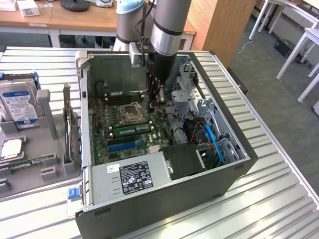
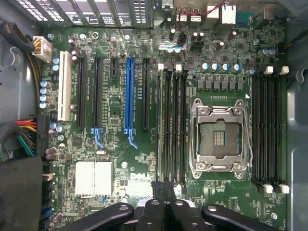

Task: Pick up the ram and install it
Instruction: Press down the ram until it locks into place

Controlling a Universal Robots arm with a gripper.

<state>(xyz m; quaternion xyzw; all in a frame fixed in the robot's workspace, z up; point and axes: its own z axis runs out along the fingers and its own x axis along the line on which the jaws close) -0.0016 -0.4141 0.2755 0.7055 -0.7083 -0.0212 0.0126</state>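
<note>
Fingers [image 2: 166,192] pressed together on the ram [image 1: 130,128], seating it in its motherboard [image 2: 144,144] slot; firm, even downward pressure seems needed.

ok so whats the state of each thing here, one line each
gripper: shut, down inside the open case
ram: upright in its motherboard slot beside the cpu socket, not held
cpu socket: empty, contacts bare
computer case: on its side, side panel off
hard drive: standing in the grey tray outside the case
</note>
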